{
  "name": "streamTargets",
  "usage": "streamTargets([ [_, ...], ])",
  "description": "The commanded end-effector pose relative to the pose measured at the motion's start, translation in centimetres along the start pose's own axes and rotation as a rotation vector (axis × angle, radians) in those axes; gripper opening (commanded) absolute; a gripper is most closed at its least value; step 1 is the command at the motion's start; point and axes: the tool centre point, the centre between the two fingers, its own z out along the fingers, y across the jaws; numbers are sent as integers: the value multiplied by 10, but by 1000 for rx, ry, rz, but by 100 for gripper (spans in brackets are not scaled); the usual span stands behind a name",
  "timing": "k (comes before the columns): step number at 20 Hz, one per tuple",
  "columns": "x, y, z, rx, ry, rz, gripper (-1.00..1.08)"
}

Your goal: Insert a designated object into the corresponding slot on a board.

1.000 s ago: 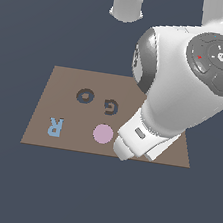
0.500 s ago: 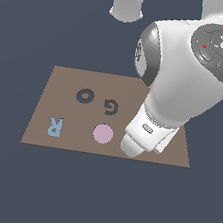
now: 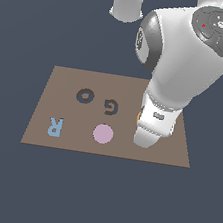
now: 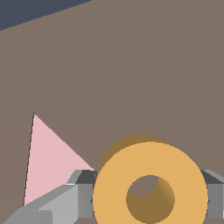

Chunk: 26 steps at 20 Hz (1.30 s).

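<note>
My tool (image 4: 150, 192) clamps flat orange-yellow ring (image 4: 150, 183), raised just above brown square board (image 3: 62, 81), beside pink triangle (image 4: 46, 159). Dark ring-shaped slot (image 3: 85, 96) well apart. Risk: ring slips or tilts in transit, jams on slot rim

Over on the near left sits the light-blue letter R (image 3: 55, 126), lying flat and reading upside down in the exterior view. Just to its right, apart from it, there's the mauve solid disc (image 3: 103, 133), also flat, in the near row. Behind that disc, farther back, the dark G-shaped recess (image 3: 111, 106) shows up, its letter flipped as well. The wrist view gives us the pink triangle (image 4: 48, 164), flat on the brown surface, one sharp corner pointing away. All around lies the dark slate-blue tabletop (image 3: 1, 183), plain and even.
</note>
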Motion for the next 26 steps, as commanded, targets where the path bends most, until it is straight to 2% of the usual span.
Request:
streamTargets([
  [1, -5, -11, -1, -1, 0, -102, -100],
  [14, -46, -59, -3, -1, 1, -641, -100],
  [26, -94, -77, -4, -1, 1, -1079, -100],
])
